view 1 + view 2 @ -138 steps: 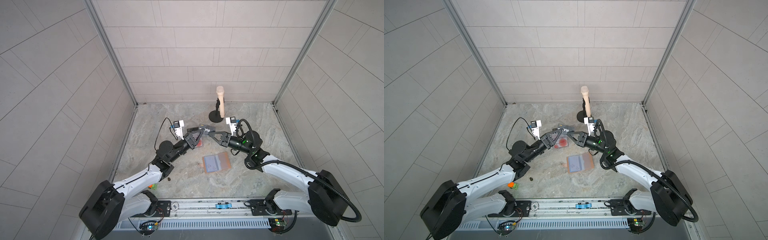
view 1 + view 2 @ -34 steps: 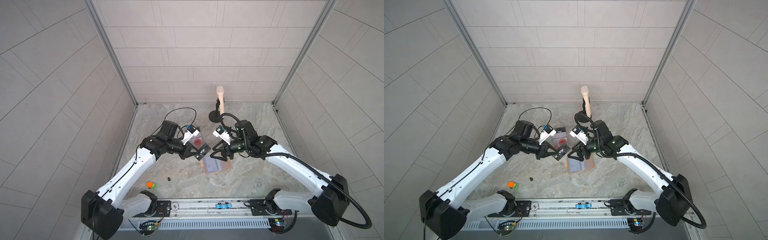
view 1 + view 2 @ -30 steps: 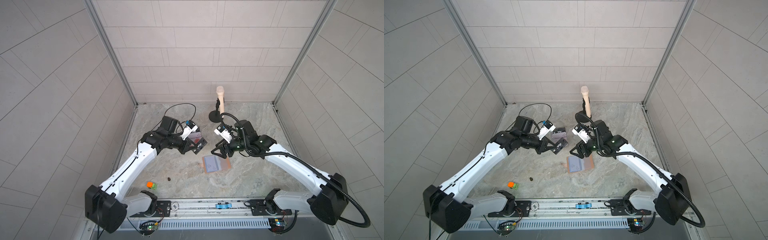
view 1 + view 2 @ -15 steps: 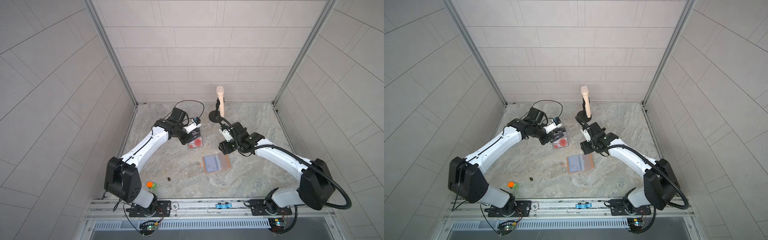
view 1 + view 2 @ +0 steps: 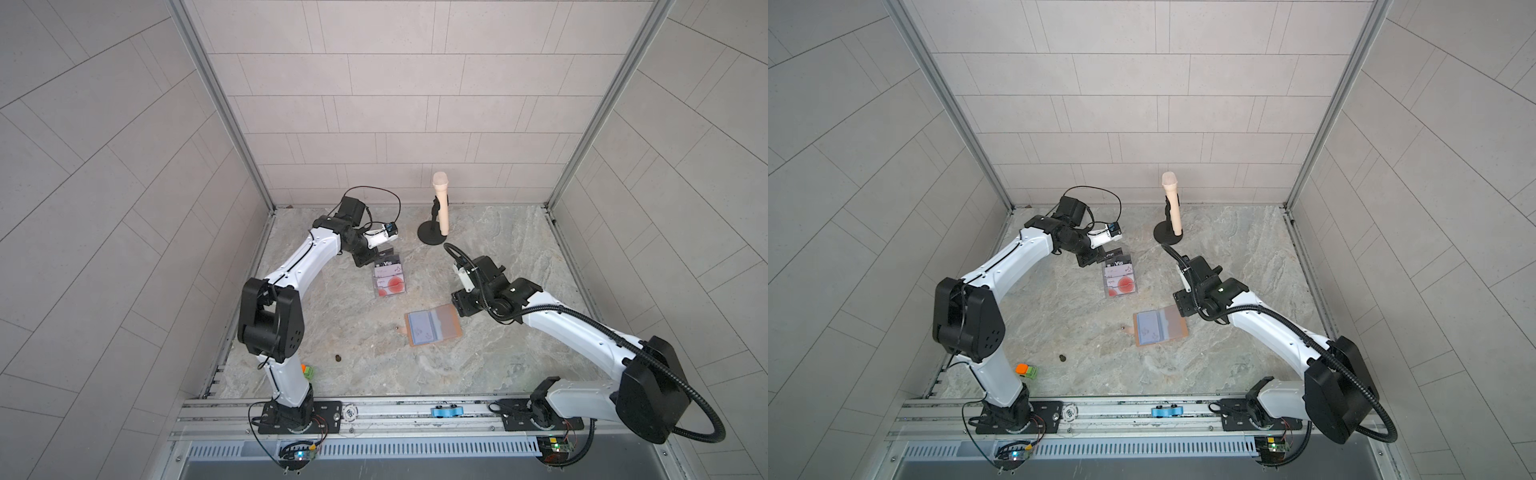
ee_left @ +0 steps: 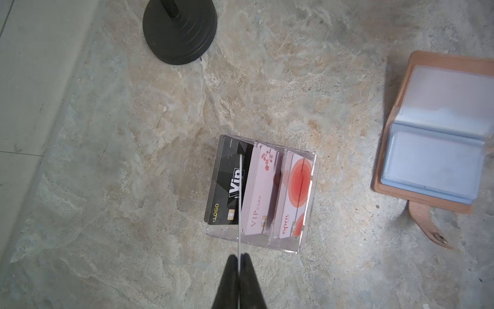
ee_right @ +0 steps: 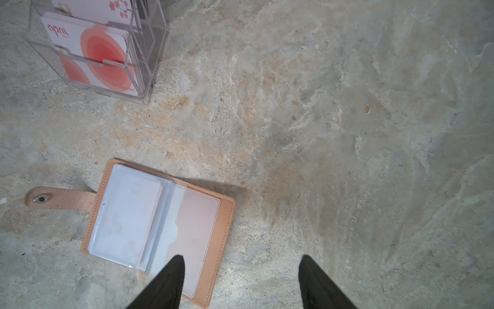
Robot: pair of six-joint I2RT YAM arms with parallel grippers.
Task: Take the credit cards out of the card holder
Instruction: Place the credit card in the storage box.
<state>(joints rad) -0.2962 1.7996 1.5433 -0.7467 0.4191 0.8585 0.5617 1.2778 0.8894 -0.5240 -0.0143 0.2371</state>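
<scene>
Card holder [image 7: 226,214] (grainy tan leather) open

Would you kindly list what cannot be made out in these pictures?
- The held card: seen only edge-on in the left wrist view, clamped in the left end effector.
- The card holder: cloudy sleeves blur any cards inside, right wrist view.
- The clear box: cut off by the frame edge, right wrist view.
- The dark speck: too small to identify, both top views.

blk card [image 6: 224,176]: "vip", "logo"; pink card [image 6: 260,195]: "vip card"; white card [image 6: 294,206]: "april"
</scene>
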